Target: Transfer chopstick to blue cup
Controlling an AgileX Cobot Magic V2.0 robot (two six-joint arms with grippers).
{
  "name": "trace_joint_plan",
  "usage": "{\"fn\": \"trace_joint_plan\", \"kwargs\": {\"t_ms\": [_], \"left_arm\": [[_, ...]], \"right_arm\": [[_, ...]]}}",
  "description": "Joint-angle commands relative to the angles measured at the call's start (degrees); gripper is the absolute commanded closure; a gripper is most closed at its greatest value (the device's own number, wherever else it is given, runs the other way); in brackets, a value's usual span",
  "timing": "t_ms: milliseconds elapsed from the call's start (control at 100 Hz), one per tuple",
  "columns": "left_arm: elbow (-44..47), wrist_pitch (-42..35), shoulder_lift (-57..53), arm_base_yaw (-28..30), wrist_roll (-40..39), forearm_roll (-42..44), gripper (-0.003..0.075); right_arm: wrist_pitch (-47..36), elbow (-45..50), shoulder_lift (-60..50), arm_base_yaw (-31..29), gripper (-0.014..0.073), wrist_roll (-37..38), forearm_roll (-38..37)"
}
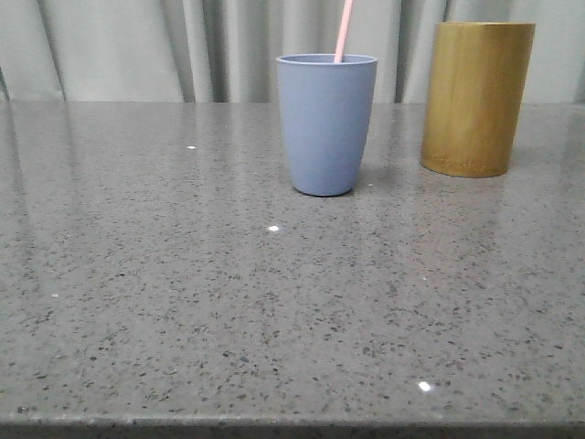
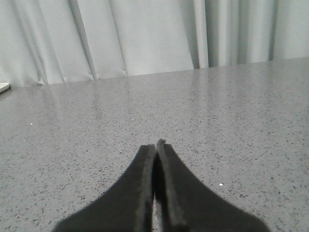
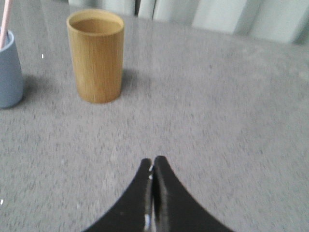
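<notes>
The blue cup (image 1: 326,123) stands upright at the middle back of the grey table. A pale pink chopstick (image 1: 344,29) stands in it, leaning right and running out of the top of the front view. The cup (image 3: 8,70) and the chopstick (image 3: 5,23) also show at the edge of the right wrist view. My left gripper (image 2: 155,145) is shut and empty above bare table. My right gripper (image 3: 152,162) is shut and empty, well short of the cup. Neither gripper shows in the front view.
A taller yellow-brown bamboo holder (image 1: 477,98) stands right of the blue cup; in the right wrist view (image 3: 96,55) its inside looks empty. Grey curtains hang behind the speckled table (image 1: 274,302).
</notes>
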Motion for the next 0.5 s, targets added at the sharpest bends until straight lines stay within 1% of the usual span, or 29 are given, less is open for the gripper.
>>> {"fn": "trace_joint_plan", "kwargs": {"t_ms": [0, 150, 260, 320, 400, 490], "left_arm": [[0.6, -5.0, -2.0, 0.1, -0.6, -0.1, 0.0739], [0.6, -5.0, -2.0, 0.1, -0.6, -0.1, 0.0739], [0.6, -5.0, -2.0, 0.1, -0.6, -0.1, 0.0739], [0.6, -5.0, -2.0, 0.1, -0.6, -0.1, 0.0739], [0.6, -5.0, -2.0, 0.1, -0.6, -0.1, 0.0739], [0.6, -5.0, -2.0, 0.1, -0.6, -0.1, 0.0739]], "right_arm": [[-12.5, 4.5, -2.5, -0.3, 0.0661, -0.7, -0.5], [-27.7, 17.9, -11.0, -0.3, 0.0661, -0.7, -0.5], [-36.9, 27.8, -16.6, -0.3, 0.0661, -0.7, -0.5], [-41.3, 31.3, -16.9, -0.3, 0.0661, -0.7, -0.5], [-45.7, 34.8, -16.6, -0.5, 0.0661, -0.7, -0.5], [-48.7, 37.4, -16.6, -0.5, 0.0661, 0.3, -0.5]]}}
